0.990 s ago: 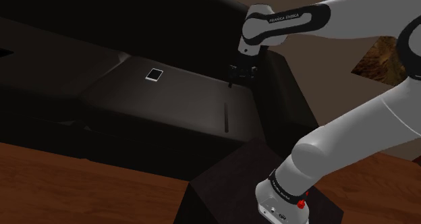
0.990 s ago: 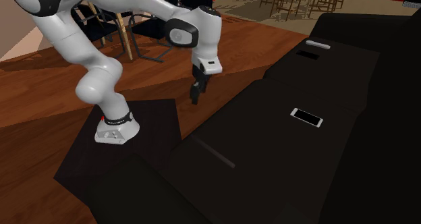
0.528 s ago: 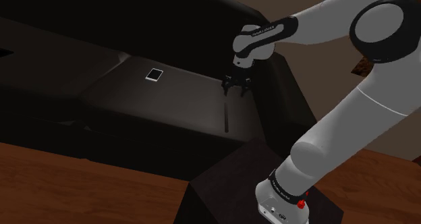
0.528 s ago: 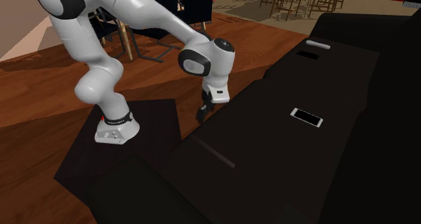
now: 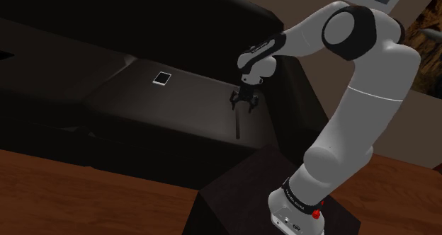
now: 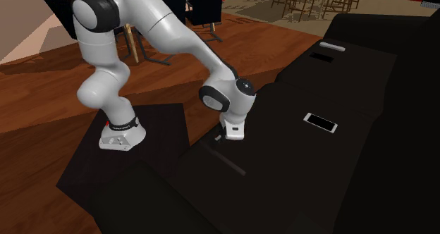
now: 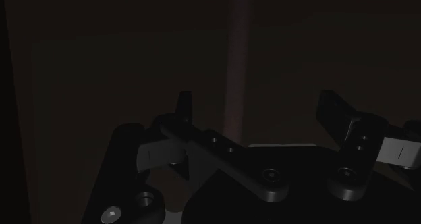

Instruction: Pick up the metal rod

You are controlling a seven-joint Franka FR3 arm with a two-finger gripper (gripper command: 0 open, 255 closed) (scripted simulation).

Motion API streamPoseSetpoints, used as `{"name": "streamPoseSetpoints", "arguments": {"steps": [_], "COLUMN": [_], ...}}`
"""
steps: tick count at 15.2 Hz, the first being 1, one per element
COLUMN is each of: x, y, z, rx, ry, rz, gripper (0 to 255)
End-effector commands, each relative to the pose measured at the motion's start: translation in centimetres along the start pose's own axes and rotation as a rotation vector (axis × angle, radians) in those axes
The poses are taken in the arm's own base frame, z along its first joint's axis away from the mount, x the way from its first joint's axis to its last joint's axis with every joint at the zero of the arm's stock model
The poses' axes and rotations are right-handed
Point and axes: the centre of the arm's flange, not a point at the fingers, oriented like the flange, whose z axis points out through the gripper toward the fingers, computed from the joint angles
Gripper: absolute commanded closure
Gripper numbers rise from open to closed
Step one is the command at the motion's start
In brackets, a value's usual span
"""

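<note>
The metal rod (image 5: 238, 124) is a thin dark bar lying flat on the dark sofa seat (image 5: 177, 106). In the second exterior view the rod (image 6: 227, 161) runs slantwise across the cushion. My black gripper (image 5: 243, 102) hangs open just above the rod's middle part, pointing down. Its hand sits low over the cushion (image 6: 282, 148) in the second exterior view. The wrist view has the rod (image 7: 237, 67) as a faint pale stripe running away from between the spread fingers (image 7: 183, 108), which do not touch it.
A white-edged phone (image 5: 162, 78) lies on the same seat, farther toward the shoulder view's left; it is the phone (image 6: 321, 122) past the arm. The sofa's armrest (image 5: 297, 92) rises beside the gripper. The dark stand (image 6: 127, 162) sits on a wooden floor (image 6: 49, 99).
The arm has swung down and toward the sofa seat. The gripper dropped from higher above the seat's front to just over the rod's middle part, its fingers now spread.
</note>
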Motion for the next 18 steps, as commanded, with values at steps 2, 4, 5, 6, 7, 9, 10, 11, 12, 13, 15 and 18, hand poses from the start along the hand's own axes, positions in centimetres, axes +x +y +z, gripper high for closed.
{"name": "streamPoseSetpoints", "arguments": {"steps": [2,4,5,6,7,9,10,11,12,13,15,18], "x": [2.5,2.8,2.9,3.1,3.2,3.5,3.5,3.5,3.5,3.5,3.5,3.5], "y": [0.8,0.8,0.8,0.7,0.7,0.6,0.6,0.6,0.7,0.7,0.7,0.7], "z": [2.7,3.8,4.3,4.8,5.3,6.3,6.6,6.6,6.6,6.6,6.6,6.6], "rx": [0.014,0.014,0.014,0.014,0.014,0.014,0.013,0.013,0.013,0.013,0.013,0.013], "ry": [-0.026,-0.026,-0.026,-0.026,-0.026,-0.026,-0.026,-0.026,-0.026,-0.026,-0.026,-0.026], "rz": [0.054,0.054,0.054,0.054,0.054,0.054,0.054,0.054,0.054,0.054,0.054,0.054], "gripper": [0,0,0,0,0,0,0,0,255,255,255,255]}}
